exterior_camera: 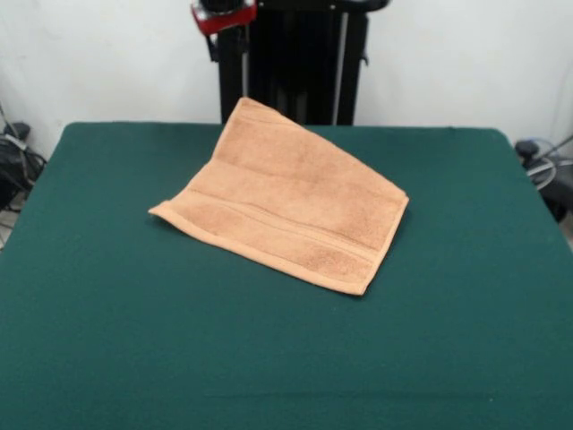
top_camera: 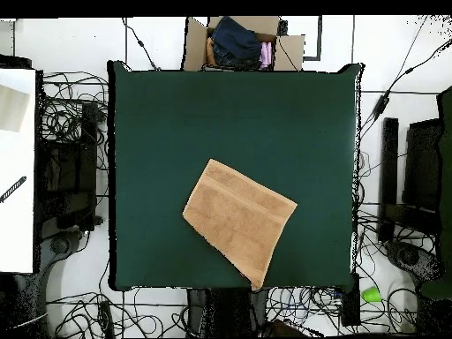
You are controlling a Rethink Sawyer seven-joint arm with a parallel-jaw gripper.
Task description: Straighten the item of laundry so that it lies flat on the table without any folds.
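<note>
The light orange-tan towel (exterior_camera: 286, 202) lies spread on the dark green table (exterior_camera: 107, 322), turned at an angle to the table's edges. Woven band stripes run along its near hem. Its far corner reaches the table's far edge in front of the pedestal. Its left corner curls up slightly. In the overhead view the towel (top_camera: 238, 221) sits toward the robot's side of the table (top_camera: 159, 124), with one corner at that edge. No tag shows. The red and black gripper is partly in view at the top edge.
The black pedestal (exterior_camera: 295, 63) stands behind the table's far edge. A cardboard box with clothes (top_camera: 240, 42) sits beyond the table's opposite edge. Cables and equipment (top_camera: 66, 168) lie on the floor around the table.
</note>
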